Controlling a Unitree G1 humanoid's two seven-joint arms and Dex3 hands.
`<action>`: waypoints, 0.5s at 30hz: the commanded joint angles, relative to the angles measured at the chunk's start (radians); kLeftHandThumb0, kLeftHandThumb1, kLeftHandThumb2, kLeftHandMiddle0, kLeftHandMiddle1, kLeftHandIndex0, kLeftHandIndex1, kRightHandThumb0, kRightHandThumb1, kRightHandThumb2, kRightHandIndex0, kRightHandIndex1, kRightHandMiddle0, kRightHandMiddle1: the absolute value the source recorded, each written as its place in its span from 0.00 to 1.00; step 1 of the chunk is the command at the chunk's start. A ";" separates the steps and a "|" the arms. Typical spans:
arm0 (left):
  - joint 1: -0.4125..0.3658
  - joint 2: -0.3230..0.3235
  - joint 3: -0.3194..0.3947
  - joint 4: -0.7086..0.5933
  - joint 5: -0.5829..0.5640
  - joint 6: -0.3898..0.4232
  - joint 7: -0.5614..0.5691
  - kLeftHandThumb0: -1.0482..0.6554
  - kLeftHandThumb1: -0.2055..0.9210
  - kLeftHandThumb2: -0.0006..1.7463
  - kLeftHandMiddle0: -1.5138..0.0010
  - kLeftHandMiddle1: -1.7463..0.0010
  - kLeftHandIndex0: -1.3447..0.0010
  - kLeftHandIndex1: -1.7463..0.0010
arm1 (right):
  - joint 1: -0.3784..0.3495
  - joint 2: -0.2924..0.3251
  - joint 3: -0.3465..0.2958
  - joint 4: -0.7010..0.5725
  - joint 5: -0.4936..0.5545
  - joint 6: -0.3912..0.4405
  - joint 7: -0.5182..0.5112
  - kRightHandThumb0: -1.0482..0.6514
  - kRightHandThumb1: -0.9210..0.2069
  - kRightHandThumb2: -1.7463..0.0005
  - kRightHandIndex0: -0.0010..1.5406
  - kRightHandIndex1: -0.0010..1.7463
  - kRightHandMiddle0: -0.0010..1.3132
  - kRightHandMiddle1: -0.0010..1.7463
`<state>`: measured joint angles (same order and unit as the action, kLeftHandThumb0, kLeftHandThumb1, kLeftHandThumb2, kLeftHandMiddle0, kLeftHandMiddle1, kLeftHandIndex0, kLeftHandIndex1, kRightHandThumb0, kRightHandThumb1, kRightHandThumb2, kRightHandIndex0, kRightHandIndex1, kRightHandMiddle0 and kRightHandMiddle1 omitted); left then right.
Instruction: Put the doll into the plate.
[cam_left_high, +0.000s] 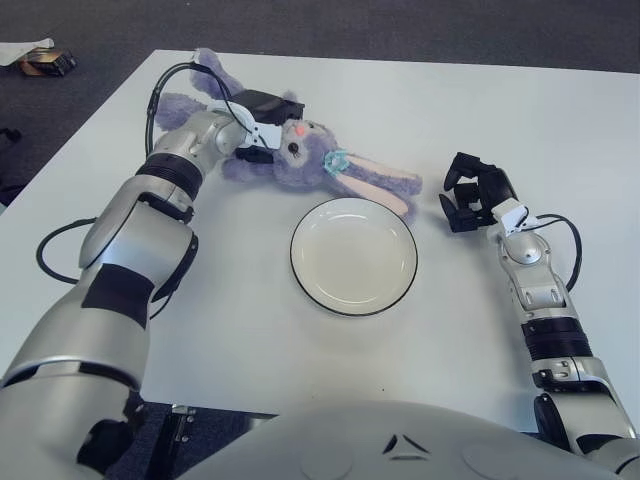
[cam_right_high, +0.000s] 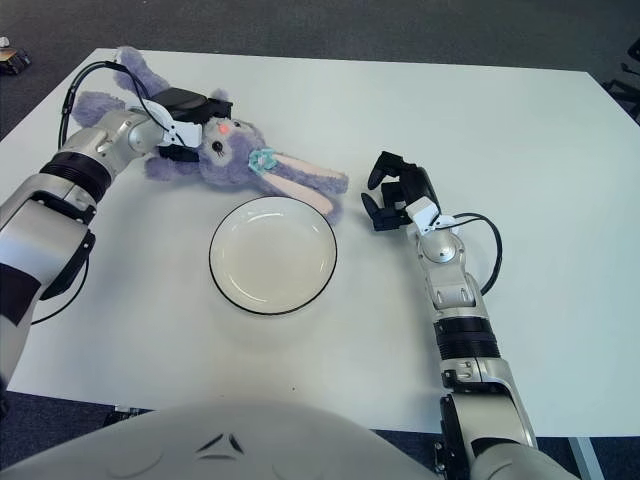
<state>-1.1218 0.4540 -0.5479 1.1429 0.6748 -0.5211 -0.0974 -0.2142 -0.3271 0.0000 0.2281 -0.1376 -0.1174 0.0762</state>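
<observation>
A purple plush bunny doll (cam_left_high: 305, 160) lies on its side on the white table, just behind the plate, with its pink-lined ears (cam_left_high: 380, 185) reaching toward the plate's far right rim. The white plate (cam_left_high: 354, 256) with a dark rim sits empty at the table's middle. My left hand (cam_left_high: 262, 127) is at the doll's body and head, with its black fingers closed around it. My right hand (cam_left_high: 468, 195) shows to the right of the plate, fingers loosely bent and holding nothing. The doll (cam_right_high: 232, 152) and the plate (cam_right_high: 272, 255) also show in the right eye view.
The white table (cam_left_high: 250, 330) runs to its left edge by my left arm and to the far edge behind the doll. Dark carpet floor lies beyond, with a small object (cam_left_high: 45, 62) on it at the far left.
</observation>
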 joint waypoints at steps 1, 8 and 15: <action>0.015 0.015 0.012 -0.028 -0.004 0.009 -0.018 0.61 0.08 1.00 0.35 0.10 0.46 0.00 | 0.056 0.006 0.025 0.048 -0.016 0.050 0.025 0.32 0.57 0.22 0.79 1.00 0.49 1.00; 0.009 0.028 0.013 -0.065 0.010 0.055 -0.018 0.61 0.07 1.00 0.34 0.10 0.46 0.00 | 0.054 0.000 0.029 0.053 -0.029 0.051 0.020 0.32 0.57 0.22 0.79 1.00 0.49 1.00; 0.008 0.040 0.011 -0.096 0.027 0.078 0.016 0.61 0.10 1.00 0.37 0.07 0.48 0.00 | 0.051 0.000 0.031 0.057 -0.031 0.050 0.020 0.32 0.57 0.22 0.78 1.00 0.49 1.00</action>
<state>-1.1171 0.4764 -0.5456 1.0692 0.6864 -0.4525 -0.1059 -0.2155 -0.3294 0.0068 0.2301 -0.1452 -0.1175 0.0758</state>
